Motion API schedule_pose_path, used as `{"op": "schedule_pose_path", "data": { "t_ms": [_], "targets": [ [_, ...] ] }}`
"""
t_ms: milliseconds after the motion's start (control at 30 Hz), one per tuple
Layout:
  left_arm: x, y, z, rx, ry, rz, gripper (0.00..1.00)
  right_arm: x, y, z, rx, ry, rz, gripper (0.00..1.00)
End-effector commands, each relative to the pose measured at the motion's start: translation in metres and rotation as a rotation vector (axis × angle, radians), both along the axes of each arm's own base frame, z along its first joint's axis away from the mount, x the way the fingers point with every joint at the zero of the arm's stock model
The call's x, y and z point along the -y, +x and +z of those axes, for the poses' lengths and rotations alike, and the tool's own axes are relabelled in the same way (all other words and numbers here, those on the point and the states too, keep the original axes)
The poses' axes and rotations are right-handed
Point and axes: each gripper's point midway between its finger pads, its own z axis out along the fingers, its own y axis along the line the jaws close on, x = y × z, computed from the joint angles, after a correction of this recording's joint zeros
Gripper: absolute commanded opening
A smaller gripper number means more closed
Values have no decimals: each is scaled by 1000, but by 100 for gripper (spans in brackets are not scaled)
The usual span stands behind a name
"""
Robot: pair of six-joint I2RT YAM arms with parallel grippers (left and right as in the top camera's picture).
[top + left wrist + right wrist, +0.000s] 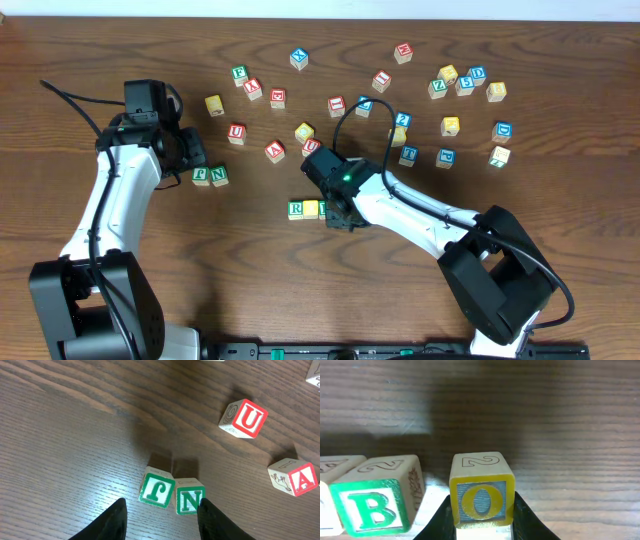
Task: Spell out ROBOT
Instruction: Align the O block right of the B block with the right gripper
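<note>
In the overhead view a green R block [296, 209] and a yellow block [311, 208] stand side by side at the table's front middle. My right gripper [338, 212] hides what lies just right of them. In the right wrist view that gripper [481, 519] is shut on a yellow O block [481, 495]. The O block sits a small gap to the right of a green B block [375, 502]. My left gripper [162, 515] is open and empty. It hovers just short of two green blocks, one with a hooked letter [156, 490] and an N block [190, 501].
Many loose letter blocks are scattered across the far half of the table [445, 75]. A red U block [243, 418] and a red A block [295, 477] lie right of the left gripper. The two green blocks also show in the overhead view [210, 176].
</note>
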Motion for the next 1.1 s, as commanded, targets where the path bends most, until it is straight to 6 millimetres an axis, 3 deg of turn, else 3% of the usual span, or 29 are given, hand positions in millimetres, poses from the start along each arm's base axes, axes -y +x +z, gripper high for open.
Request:
{"op": "schedule_pose_path", "data": {
  "t_ms": [0, 200, 300, 533, 667, 733, 833, 1067],
  "targets": [
    [-2, 4, 9, 23, 9, -4, 45, -12, -5, -4, -9, 41, 37, 7],
    [-2, 5, 9, 23, 9, -4, 45, -13, -4, -4, -3, 45, 38, 8],
    [-2, 4, 9, 23, 9, -4, 45, -11, -7, -4, -14, 35, 37, 15],
    [-2, 5, 9, 23, 9, -4, 45, -8, -11, -5, -34, 26, 36, 12],
    [-2, 5, 9, 23, 9, -4, 45, -8, -11, -5, -33, 27, 36, 20],
    [-2, 5, 9, 23, 9, -4, 45, -9, -10, -4, -31, 29, 36, 33],
    [-2, 5, 9, 23, 9, -4, 45, -9, -10, -4, -31, 29, 36, 42],
    [-2, 4, 9, 23, 9, -4, 45, -9, -10, -4, -29, 30, 36, 45]
  ]
}}
